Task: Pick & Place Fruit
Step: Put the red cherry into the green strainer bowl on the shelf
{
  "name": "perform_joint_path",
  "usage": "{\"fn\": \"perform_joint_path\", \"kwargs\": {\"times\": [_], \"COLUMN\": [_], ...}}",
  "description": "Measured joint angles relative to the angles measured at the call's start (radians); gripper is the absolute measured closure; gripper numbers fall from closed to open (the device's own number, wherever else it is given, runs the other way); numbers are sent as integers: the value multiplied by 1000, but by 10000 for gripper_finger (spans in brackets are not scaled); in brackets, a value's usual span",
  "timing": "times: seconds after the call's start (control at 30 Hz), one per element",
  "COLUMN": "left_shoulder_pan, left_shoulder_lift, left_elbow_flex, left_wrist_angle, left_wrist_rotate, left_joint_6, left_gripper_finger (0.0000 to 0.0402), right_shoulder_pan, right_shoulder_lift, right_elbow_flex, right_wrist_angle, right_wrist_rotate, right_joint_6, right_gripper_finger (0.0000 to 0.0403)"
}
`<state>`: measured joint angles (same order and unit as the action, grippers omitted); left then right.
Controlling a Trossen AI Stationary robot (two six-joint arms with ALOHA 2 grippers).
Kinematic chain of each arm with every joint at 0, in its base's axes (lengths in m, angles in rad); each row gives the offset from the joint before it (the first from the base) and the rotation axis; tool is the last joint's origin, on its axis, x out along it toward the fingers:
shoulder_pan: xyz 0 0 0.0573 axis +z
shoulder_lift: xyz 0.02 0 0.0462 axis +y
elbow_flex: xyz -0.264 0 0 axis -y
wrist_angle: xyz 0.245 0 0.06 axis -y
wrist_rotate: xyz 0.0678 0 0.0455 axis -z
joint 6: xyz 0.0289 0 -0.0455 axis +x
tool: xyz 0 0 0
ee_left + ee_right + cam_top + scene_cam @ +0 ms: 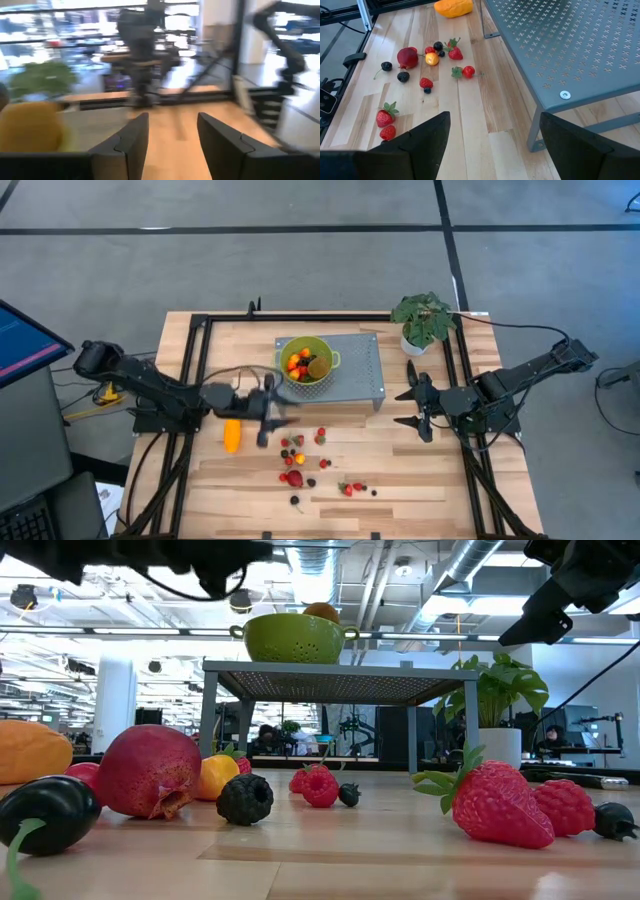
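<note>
L gripper [268, 420] empty, fingers apart, nr colander [306, 360] | R gripper [420, 408] wide, empty | berries [294, 477] on table [420, 490]

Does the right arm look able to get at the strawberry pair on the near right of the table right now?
Probably yes: the right gripper is open, the strawberries lie on bare wood, and nothing stands between.

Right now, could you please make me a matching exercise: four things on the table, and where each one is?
Things:
1. green colander
2. long orange fruit
3. potted plant
4. right tool

Places:
A. far right corner of the table
B. on the grey metal rack
C. on the wood beside the left tool
D. open, beside the rack's right end

Pairs: 1-B, 2-C, 3-A, 4-D
</note>
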<state>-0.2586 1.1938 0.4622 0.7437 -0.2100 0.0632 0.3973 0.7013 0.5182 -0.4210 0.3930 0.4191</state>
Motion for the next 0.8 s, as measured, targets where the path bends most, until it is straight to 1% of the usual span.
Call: {"fn": "perform_joint_path", "kwargs": {"times": [0.13,0.37,0.43,0.6,0.7,0.8], "left_shoulder_pan": [-122,-304,-351,-443,-477,-492], "left_shoulder_lift": [0,14,36,134,188,234], "left_elbow_flex": [0,0,0,0,1,10], "left_wrist_angle": [-61,-256,-297,-300,-301,-301], "left_wrist_rotate": [8,-7,-35,-149,-219,-271], "left_joint_6": [8,9,9,2,-47,-122], "left_gripper_finger": [240,245,247,247,247,234], "right_shoulder_pan": [0,0,0,0,0,0], "right_shoulder_lift": [0,0,0,0,0,0], "right_elbow_flex": [0,0,0,0,0,0], "right_wrist_angle": [0,0,0,3,4,4], "right_wrist_rotate": [0,0,0,0,0,0], "right_joint_6": [0,0,0,0,0,0], "right_gripper_finger": [101,101,101,101,101,101]}}
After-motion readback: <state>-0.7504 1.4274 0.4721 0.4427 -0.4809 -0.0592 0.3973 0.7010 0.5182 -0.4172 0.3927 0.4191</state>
